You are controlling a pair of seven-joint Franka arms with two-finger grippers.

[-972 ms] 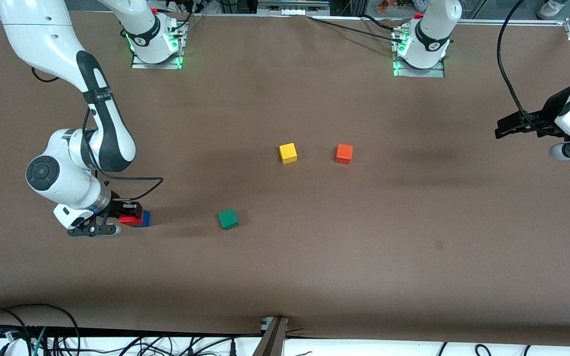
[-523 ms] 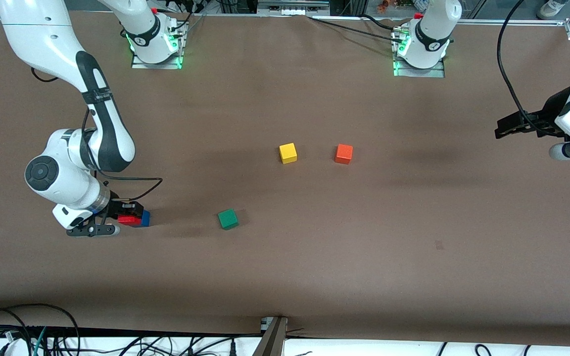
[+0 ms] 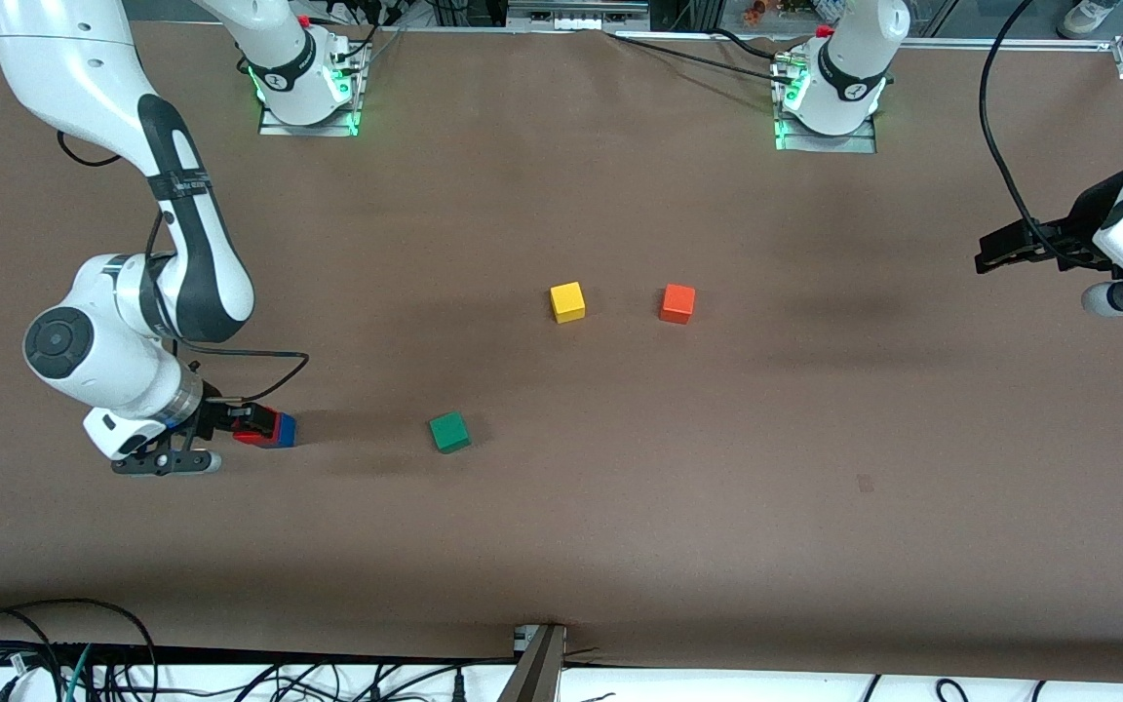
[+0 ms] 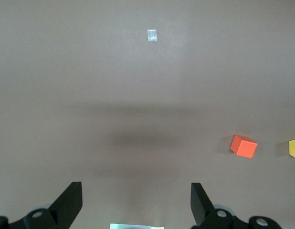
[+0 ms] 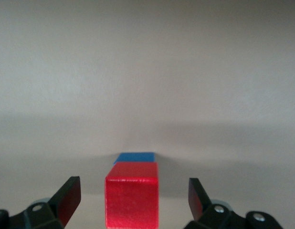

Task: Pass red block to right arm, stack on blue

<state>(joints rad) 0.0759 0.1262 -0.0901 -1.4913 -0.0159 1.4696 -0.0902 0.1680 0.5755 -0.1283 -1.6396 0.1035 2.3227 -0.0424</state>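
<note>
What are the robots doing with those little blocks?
The right gripper has its fingers open around the red block, which sits on the blue block near the right arm's end of the table. The left gripper waits open in the air at the left arm's end. A green block, yellow block and orange block lie untouched.

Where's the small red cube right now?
The small red cube sits on the small blue cube at the right arm's table end, between the open right tool fingers.

Brown table [image 3: 620, 546], cables [image 3: 55, 653] along edge
</note>
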